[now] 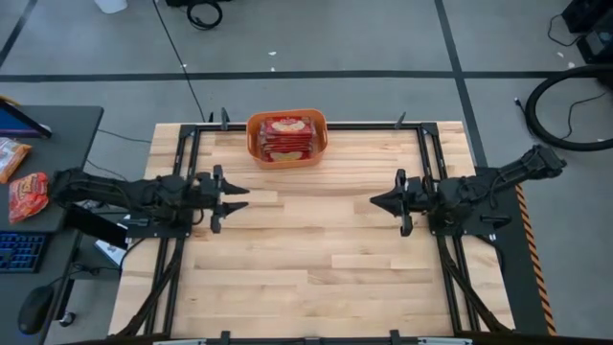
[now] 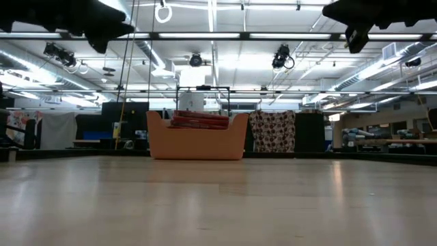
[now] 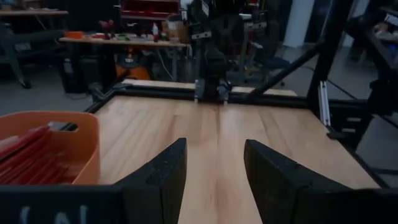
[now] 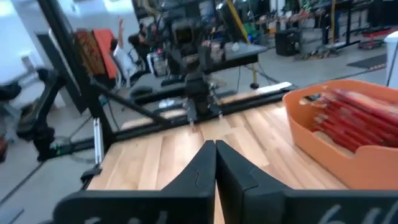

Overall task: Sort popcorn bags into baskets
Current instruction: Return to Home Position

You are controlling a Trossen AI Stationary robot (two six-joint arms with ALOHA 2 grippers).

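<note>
The pale wooden counter (image 1: 316,278) carries an orange plastic tub (image 1: 253,134) at its far edge, flat red popcorn bags (image 1: 285,137) stacked inside. Left hand (image 1: 241,198), fingers apart, faces right hand (image 1: 375,201), fingers together; the tub lies midway between, beyond both.

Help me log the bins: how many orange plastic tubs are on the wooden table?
1. The orange plastic tub sits at the wooden table's back edge, about midway along it, holding stacked flat red packets. No other tub shows in any view.

No writing is legible, not even on the popcorn bags (image 1: 285,137)
</note>
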